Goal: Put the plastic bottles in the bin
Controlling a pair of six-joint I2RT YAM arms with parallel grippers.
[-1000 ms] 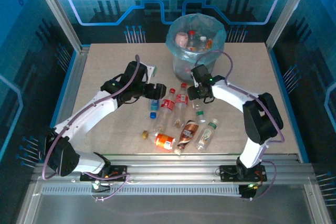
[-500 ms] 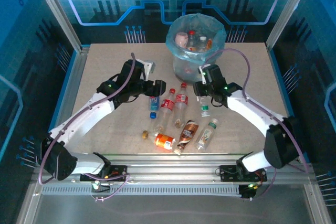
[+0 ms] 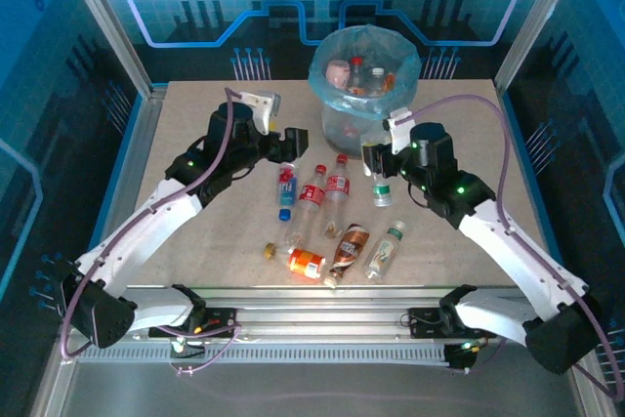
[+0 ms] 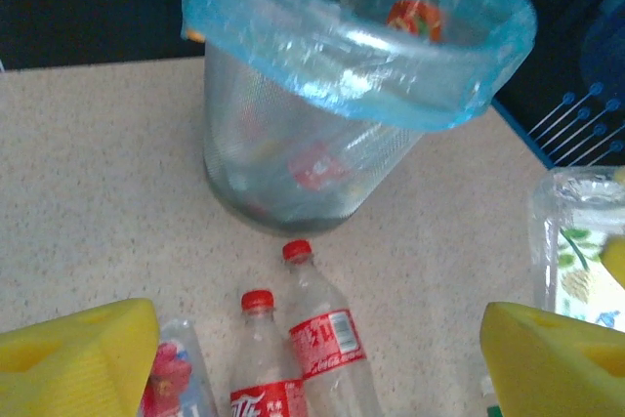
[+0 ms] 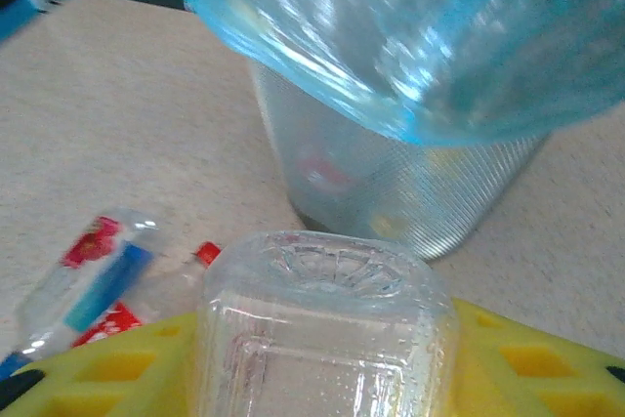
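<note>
The bin [image 3: 363,85], a grey bucket lined with a blue bag, stands at the back with several plastic bottles inside. My right gripper [image 3: 377,163] is just in front of it, shut on a clear green-labelled bottle [image 3: 382,190] that hangs cap down. The right wrist view shows that bottle's square base [image 5: 327,319] between the yellow fingers [image 5: 547,368], with the bin [image 5: 410,95] close behind. My left gripper [image 3: 293,146] is open and empty, above two red-labelled bottles [image 4: 327,339] that lie in front of the bin [image 4: 352,36].
More bottles lie on the table: a blue-capped one [image 3: 286,189], two red-labelled ones [image 3: 312,197] [image 3: 338,183], an orange one [image 3: 306,263], a brown one [image 3: 350,246] and a green-labelled one [image 3: 386,249]. A cap [image 3: 269,251] sits on the orange bottle.
My right gripper has closed on the green-labelled bottle and lifted it towards the bin while the elbow swung out to the right. My left gripper has drawn back and up a little.
</note>
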